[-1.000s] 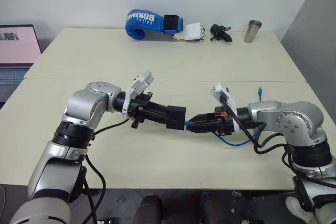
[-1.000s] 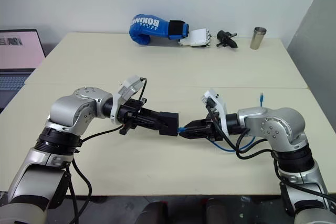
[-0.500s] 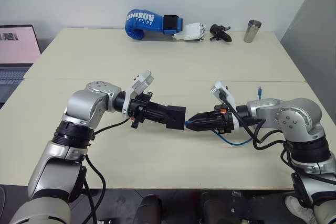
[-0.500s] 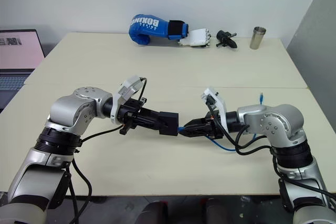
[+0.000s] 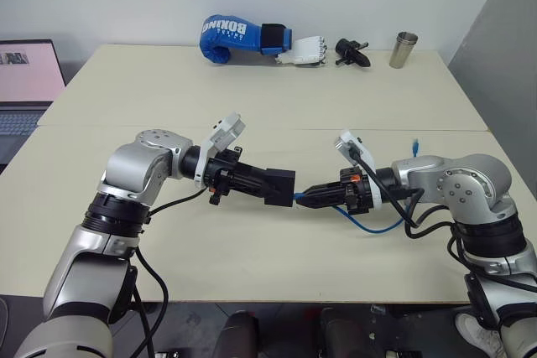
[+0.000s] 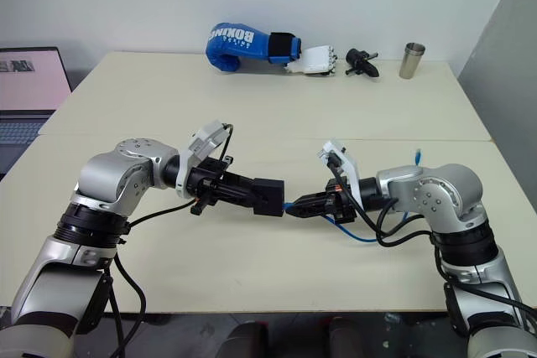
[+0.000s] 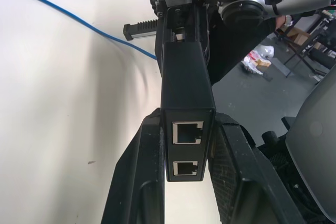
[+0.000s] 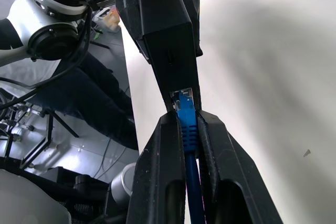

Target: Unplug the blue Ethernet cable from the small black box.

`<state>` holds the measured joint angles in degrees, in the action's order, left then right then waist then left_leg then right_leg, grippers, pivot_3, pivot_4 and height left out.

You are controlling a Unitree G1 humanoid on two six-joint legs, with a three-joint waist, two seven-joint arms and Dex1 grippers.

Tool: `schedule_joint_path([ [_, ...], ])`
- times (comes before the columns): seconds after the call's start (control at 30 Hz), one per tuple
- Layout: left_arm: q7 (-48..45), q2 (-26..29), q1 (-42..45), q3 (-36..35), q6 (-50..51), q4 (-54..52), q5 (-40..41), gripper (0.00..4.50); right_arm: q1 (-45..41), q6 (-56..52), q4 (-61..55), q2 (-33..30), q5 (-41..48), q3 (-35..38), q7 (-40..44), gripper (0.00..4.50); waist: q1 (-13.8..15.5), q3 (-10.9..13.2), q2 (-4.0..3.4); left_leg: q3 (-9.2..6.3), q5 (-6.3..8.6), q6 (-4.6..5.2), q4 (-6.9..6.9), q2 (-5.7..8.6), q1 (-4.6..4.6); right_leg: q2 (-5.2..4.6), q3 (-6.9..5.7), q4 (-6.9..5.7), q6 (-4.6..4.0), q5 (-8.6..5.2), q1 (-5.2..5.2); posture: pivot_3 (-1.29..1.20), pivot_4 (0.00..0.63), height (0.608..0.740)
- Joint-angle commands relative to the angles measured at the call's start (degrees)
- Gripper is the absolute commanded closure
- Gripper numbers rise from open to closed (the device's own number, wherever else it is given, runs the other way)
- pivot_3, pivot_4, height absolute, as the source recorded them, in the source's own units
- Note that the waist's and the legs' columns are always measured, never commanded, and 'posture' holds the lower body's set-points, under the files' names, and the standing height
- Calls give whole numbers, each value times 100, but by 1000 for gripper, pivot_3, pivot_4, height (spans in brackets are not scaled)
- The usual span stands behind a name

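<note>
Above the table (image 5: 277, 115), left pincer (image 5: 267, 185) clamps small black box (image 5: 279, 187); right pincer (image 5: 307, 198) pinches blue Ethernet cable (image 8: 187, 121)

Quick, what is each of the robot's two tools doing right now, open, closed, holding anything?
Left tool: closed on the small black box.
Right tool: closed on the blue Ethernet cable at its plug, still in the box.

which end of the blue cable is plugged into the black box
The end pinched by the right tool sits in the small black box, held by the left tool. The blue Ethernet cable's other plug lies free on the table.
</note>
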<state>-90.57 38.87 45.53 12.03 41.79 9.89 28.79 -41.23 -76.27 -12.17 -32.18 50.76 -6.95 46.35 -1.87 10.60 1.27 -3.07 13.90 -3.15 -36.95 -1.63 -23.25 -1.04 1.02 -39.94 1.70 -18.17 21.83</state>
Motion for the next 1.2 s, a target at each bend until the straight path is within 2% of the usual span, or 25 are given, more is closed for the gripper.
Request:
schedule_joint_path([
  [0.03,-193,74,-13,145,-62,-283,84,3706,-157,33,10,-50,-24,92,20,4429,0,0,0,0,0,0,0,0,0,0,0,0,0,0,0,0,150,740],
  [0.4,-193,511,165,95,-356,143,42,3706,317,187,128,-665,-267,-4,302,4449,1,0,0,1,0,0,1,1,0,0,0,1,0,0,0,0,150,740],
  [0.57,-192,534,176,41,-437,247,-15,3706,524,401,187,-737,-472,145,154,4450,0,0,0,1,0,0,0,1,-1,0,1,0,0,0,1,0,150,740],
  [0.8,-20,430,-66,-37,-390,57,-26,3706,701,2283,805,-852,-2210,-182,-564,4450,0,0,0,2,0,0,-2,1,-1,0,1,0,0,0,1,0,150,740],
  [0.93,99,390,-182,-97,-319,-60,4,3706,917,3141,1176,-613,-3016,-322,-1044,4450,-1,0,0,3,0,0,-1,1,-3,0,2,1,0,0,2,0,150,740],
  [1.0,125,384,-191,-110,-328,-59,-11,3706,941,3187,1318,-471,-3063,-225,-1110,3755,-9,0,0,3,0,-1,-4,0,-15,0,3,-4,0,0,18,0,150,740],
  [1.03,159,379,-194,-128,-341,-42,-19,3706,950,3147,1359,-408,-3066,-164,-1126,3668,-10,0,0,6,-1,-1,-3,0,-18,0,7,-6,0,0,23,0,150,740],
  [1.2,423,327,-227,-249,-427,25,-58,3707,996,3050,1321,-355,-3002,4,-958,2479,-2,0,-1,6,-2,0,-3,-1,-22,0,5,-10,-1,1,29,0,150,740],
])
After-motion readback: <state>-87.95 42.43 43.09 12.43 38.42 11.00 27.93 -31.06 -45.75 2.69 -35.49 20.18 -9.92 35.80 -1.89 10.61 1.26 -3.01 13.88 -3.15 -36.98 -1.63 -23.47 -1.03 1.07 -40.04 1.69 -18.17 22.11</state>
